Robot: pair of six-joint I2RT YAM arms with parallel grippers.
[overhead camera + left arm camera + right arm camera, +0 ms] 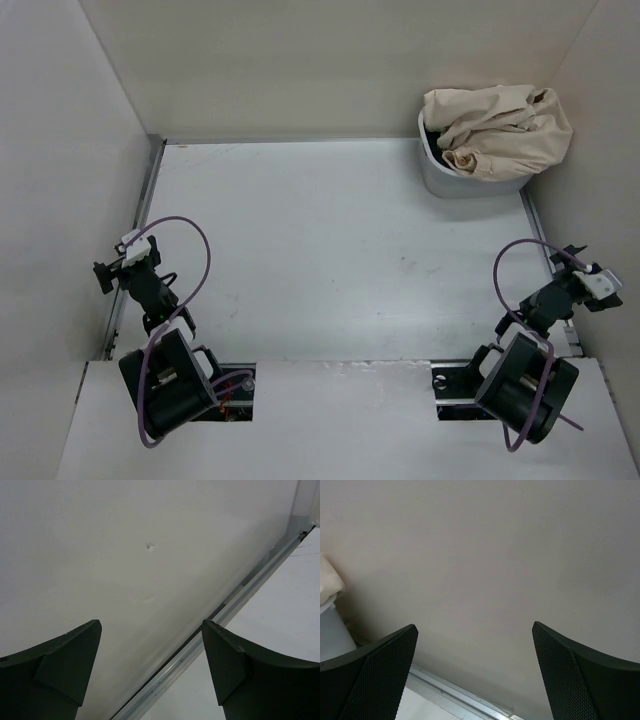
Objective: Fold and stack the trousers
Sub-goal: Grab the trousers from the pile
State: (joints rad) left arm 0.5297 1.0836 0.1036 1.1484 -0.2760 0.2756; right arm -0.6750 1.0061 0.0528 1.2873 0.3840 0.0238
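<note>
Evidently nothing begun: trousers [497, 130] bunched in bin [445, 182]. Left gripper [150, 630], right gripper [474, 630] spread, empty. Next: trousers to be pulled onto table [330, 260].

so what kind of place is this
Probably a lab robot test cell, not a home: a white table walled by plain panels, the left arm and right arm bolted at its near edge, and a grey bin heaped with the trousers.

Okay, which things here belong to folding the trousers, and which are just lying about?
For the job: trousers, bunched in the bin; left tool and right tool, both open and empty.
Just there: bin; table.
</note>
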